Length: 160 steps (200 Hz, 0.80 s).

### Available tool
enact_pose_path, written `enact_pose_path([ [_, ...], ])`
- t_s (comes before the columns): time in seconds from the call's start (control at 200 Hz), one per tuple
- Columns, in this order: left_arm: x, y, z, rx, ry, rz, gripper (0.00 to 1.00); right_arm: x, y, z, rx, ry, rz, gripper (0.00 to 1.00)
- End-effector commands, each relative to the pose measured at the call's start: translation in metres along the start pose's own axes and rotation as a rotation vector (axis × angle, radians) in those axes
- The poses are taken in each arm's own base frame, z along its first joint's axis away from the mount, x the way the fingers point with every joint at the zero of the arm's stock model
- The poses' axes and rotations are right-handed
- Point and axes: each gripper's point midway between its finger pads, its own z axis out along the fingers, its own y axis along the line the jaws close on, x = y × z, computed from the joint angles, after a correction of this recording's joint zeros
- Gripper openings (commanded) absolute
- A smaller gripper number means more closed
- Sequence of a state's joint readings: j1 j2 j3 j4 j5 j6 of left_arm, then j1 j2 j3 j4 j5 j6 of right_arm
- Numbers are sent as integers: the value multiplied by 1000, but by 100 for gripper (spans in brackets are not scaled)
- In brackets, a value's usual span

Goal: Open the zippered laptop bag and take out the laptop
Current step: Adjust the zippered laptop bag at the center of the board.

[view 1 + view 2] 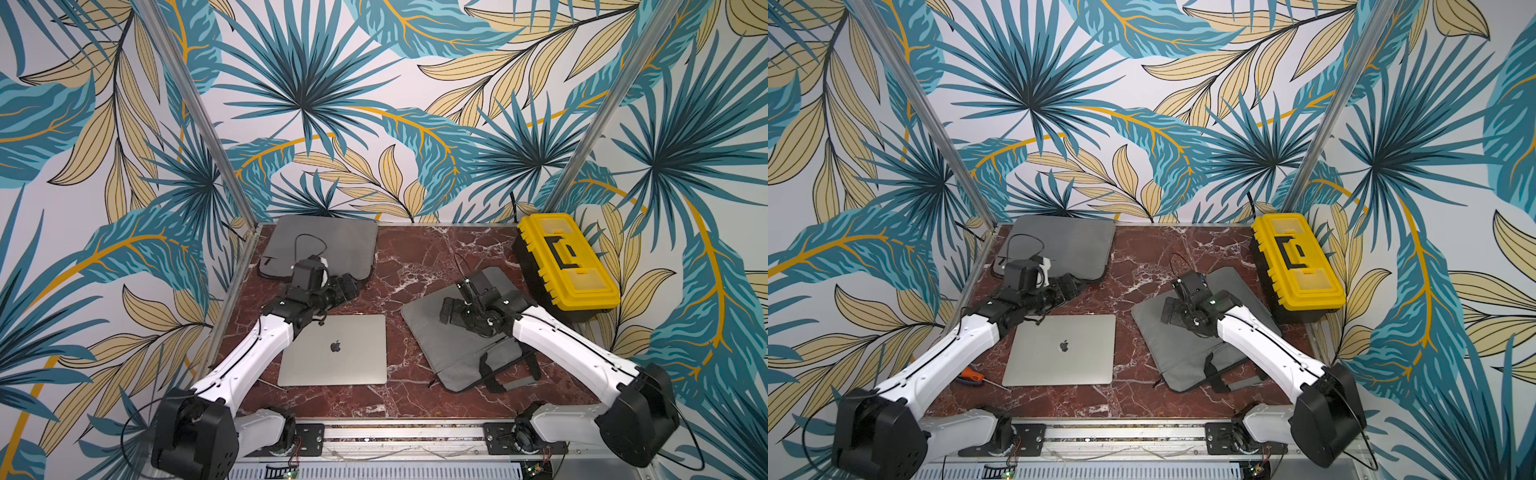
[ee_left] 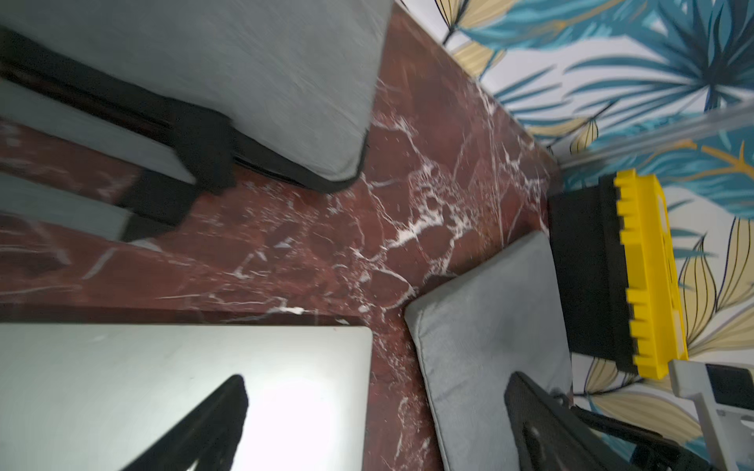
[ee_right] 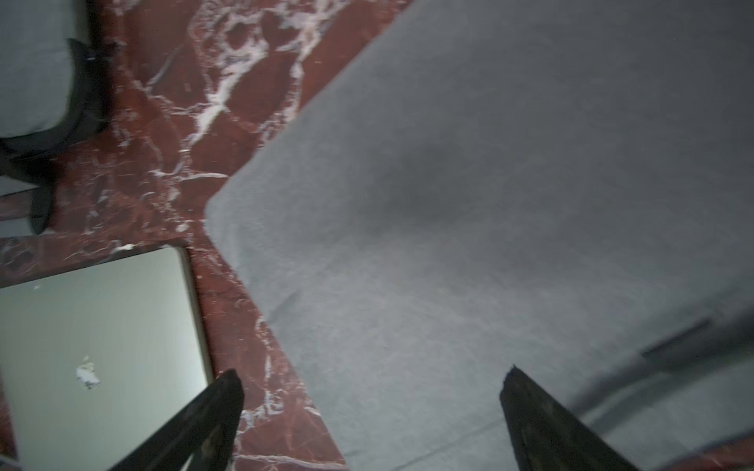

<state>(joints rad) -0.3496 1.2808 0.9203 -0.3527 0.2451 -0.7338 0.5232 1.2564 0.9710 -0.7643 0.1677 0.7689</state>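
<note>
Left pincer (image 2: 377, 377) gapes wide, empty, by the far edge of the laptop (image 1: 332, 351), which lies out on the bench (image 1: 415, 257). A bare strip parts it from the laptop bag (image 1: 419, 320), over which the right pincer (image 3: 372, 371), wide and empty, seemingly hovers.

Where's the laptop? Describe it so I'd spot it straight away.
On the red marble table, look near the front, beside the white left arm. The laptop lies flat, closed. Unlike the far grey bag and the right grey bag, it is smooth silver metal with an apple logo.
</note>
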Motion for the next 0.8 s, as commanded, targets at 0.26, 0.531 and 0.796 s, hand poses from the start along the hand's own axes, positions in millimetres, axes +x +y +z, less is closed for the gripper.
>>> enact_pose_path([
  [0.26, 57, -106, 102, 172, 250, 471, 100, 37, -117, -21, 291, -47, 201, 100],
  [0.531, 91, -97, 157, 129, 341, 579, 100, 54, -127, 8, 252, -3, 291, 100],
  [0.796, 123, -85, 172, 153, 450, 614, 95, 49, -114, 40, 165, -2, 316, 99],
])
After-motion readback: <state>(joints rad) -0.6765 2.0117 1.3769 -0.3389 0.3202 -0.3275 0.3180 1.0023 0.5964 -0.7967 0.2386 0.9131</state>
